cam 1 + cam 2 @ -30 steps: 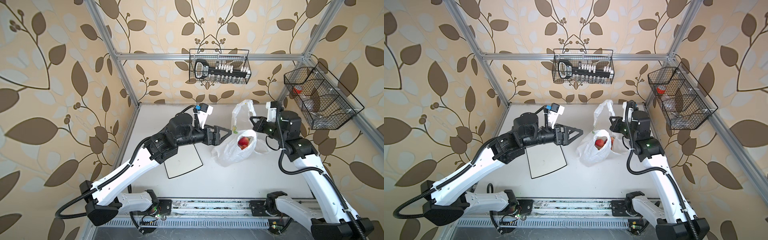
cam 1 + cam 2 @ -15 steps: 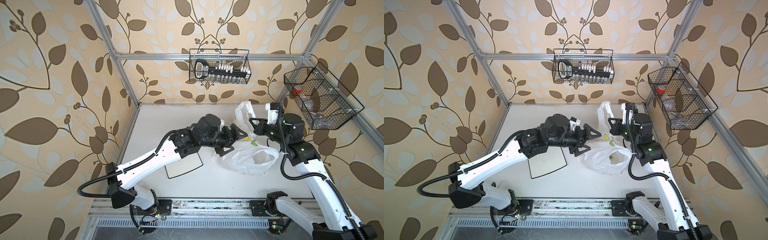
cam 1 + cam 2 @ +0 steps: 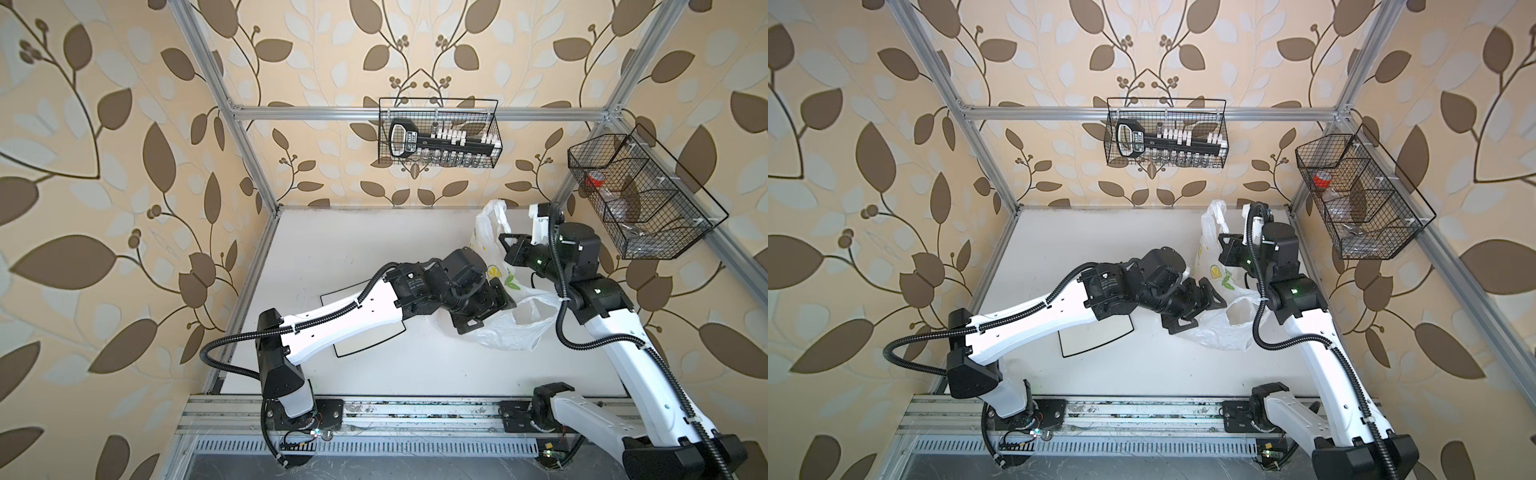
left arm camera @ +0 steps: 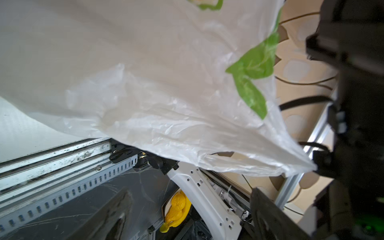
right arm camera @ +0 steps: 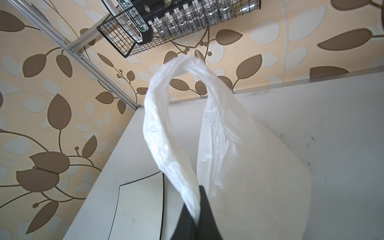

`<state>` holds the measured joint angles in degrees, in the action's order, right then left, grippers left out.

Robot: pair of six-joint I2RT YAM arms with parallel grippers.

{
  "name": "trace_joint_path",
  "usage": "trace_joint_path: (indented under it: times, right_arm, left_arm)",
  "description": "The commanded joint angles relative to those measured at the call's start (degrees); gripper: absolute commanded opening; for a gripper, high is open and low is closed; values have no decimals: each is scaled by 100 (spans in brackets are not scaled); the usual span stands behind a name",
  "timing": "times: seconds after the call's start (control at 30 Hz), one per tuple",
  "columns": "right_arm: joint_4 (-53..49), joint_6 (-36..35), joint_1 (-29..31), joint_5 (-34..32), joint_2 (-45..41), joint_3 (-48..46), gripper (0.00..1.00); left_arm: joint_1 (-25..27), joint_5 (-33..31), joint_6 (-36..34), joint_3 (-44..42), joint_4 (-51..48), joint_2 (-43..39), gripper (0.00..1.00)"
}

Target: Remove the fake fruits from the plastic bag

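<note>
The plastic bag (image 3: 511,332) (image 3: 1221,336) lies crumpled at the right of the table, with one loop handle raised. My right gripper (image 3: 509,249) (image 3: 1225,249) (image 5: 197,220) is shut on that handle (image 5: 166,135) and holds it up. My left gripper (image 3: 492,316) (image 3: 1200,313) (image 4: 187,218) stands open at the bag's left edge, its fingers spread against the plastic. Bag film (image 4: 145,83) with green leaf print fills the left wrist view. The fake fruits are hidden in both top views. A yellow lumpy shape (image 4: 176,207) shows below the bag; I cannot tell what it is.
A square white plate with a black rim (image 3: 374,345) (image 3: 1096,336) (image 5: 141,207) lies under my left forearm. Wire baskets hang on the back wall (image 3: 436,133) and the right wall (image 3: 640,195). The metal rail (image 3: 415,415) runs along the table's front edge.
My left arm swung right from above the plate to the bag's mouth. The bag sagged and spread toward the front. The red fruit seen in its mouth a second ago is hidden now.
</note>
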<state>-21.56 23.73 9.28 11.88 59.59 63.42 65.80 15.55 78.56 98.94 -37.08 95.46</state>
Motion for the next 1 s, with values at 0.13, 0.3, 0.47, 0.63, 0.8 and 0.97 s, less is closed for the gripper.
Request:
trace_joint_path:
  times: [0.13,0.3,0.47,0.63,0.8,0.97]
  right_arm:
    - [81,306,14,-108,366,347,0]
    - [69,326,13,-142,327,313,0]
    - [11,351,14,-159,290,323,0]
    - [-48,409,16,-168,263,325,0]
    - [-76,431,13,-177,247,320,0]
    - [-110,433,13,-204,228,329,0]
  left_arm:
    - [239,-779,-684,37,-312,16,89]
    - [323,-1106,-1016,518,-551,358,93]
    - [328,-1294,-1075,989,-760,760,97]
    - [338,-1575,-1187,1246,-1019,982,96]
    - [396,-1746,-1538,1508,-1211,1315,88]
    - [537,-1961,-2169,2374,-1700,1862,84]
